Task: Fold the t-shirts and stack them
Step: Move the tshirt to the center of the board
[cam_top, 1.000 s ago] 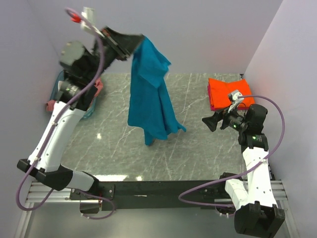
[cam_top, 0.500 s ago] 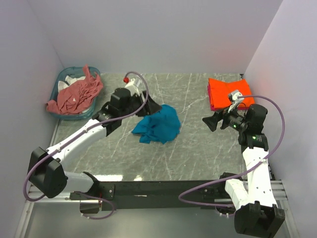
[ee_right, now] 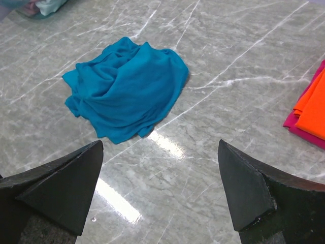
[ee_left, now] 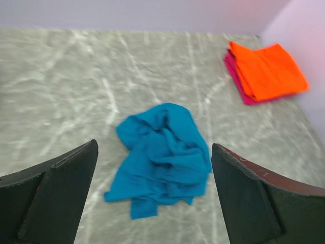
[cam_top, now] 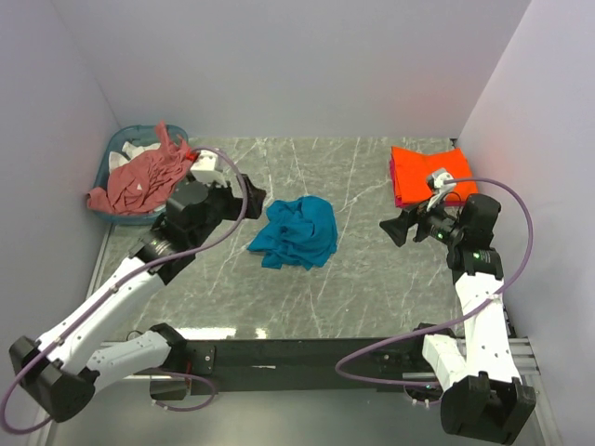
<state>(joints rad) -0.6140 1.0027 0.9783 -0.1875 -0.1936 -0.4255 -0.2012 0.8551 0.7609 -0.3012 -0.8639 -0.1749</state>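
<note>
The crumpled teal-blue cloth t-shirt [cam_top: 296, 232] lies in a loose heap near the middle of the grey marble-patterned tabletop [cam_top: 372, 269]. Nothing is touching it.

It looks light, limp and soft. It will not keep any shape when lifted and will sag from whatever point is pinched. The cloth should grip well between the pads, but a shallow pinch probably takes only one layer and drags the rest along. The best holds are likely a hem, a shoulder seam or the collar, so that the shirt hangs open. In this heap the folds hide those edges, and I cannot pick out the neck. The loose corner sticking out on the side nearer the arms seems the easiest first hold.

The left gripper [cam_top: 246, 197] has its jaws spread wide and empty. In its wrist view the shirt lies ahead of and below the jaws, centred in the gap between the two fingers and clear of both.

The right gripper [cam_top: 395, 228] is also spread wide and holds nothing. The shirt lies well ahead of it, toward its left finger. The folded bright orange t-shirt [cam_top: 426, 169] sits off beyond its right finger, on top of a folded pink one [ee_right: 299, 122].
</note>
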